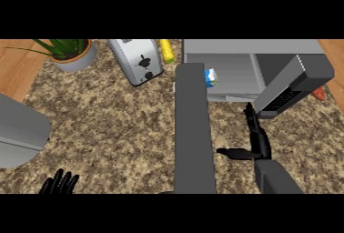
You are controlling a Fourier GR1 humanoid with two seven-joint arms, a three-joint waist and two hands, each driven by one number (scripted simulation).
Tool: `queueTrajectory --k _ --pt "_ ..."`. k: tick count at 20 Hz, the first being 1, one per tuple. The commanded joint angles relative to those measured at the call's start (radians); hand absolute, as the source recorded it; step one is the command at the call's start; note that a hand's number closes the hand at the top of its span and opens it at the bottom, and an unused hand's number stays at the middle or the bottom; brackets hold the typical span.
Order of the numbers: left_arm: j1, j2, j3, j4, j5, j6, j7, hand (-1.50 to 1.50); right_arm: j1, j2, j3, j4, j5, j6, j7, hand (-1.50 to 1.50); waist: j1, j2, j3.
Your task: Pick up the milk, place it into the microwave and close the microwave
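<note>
At 7 o'clock, the left hand (59, 183) is seen resting low on the counter (114, 118), fingers straight and empty. At centre, the open microwave door (193, 132) stands edge-on. The milk (211, 77) already sits inside the microwave (252, 68) at 1 o'clock. The right hand (254, 136), fingers extended and holding nothing, is best drawn clear before the door is swung shut.

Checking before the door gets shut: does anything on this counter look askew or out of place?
Nothing looks spilled or damaged. The milk stands inside the microwave, close to its left edge, and the microwave door hangs wide open. The right hand is open in front of it. The toaster sits at an angle.
</note>
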Motion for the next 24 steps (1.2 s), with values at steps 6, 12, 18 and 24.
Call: queueTrajectory --k 6,12,18,24 --pt "-0.108 -0.013 -0.113 0.088 -0.096 -0.026 0.042 -1.50 0.216 -0.106 -0.003 -0.172 -0.043 0.131 -0.088 1.50 -0.018 -0.003 -0.001" --pt "-0.247 -0.004 -0.173 0.185 -0.224 -0.020 0.076 1.50 0.307 -0.144 -0.016 -0.271 -0.085 0.173 -0.022 -1.50 -0.013 -0.001 -0.001" --pt "-0.357 -0.065 -0.213 0.324 -0.308 0.028 0.032 1.50 0.393 -0.226 -0.070 -0.361 -0.179 0.297 0.014 -1.50 -0.011 0.000 -0.001" --pt "-0.493 -0.124 -0.256 0.400 -0.332 0.242 0.116 1.50 0.416 -0.292 -0.105 -0.305 -0.204 0.342 -0.010 -1.50 -0.006 0.002 0.000"
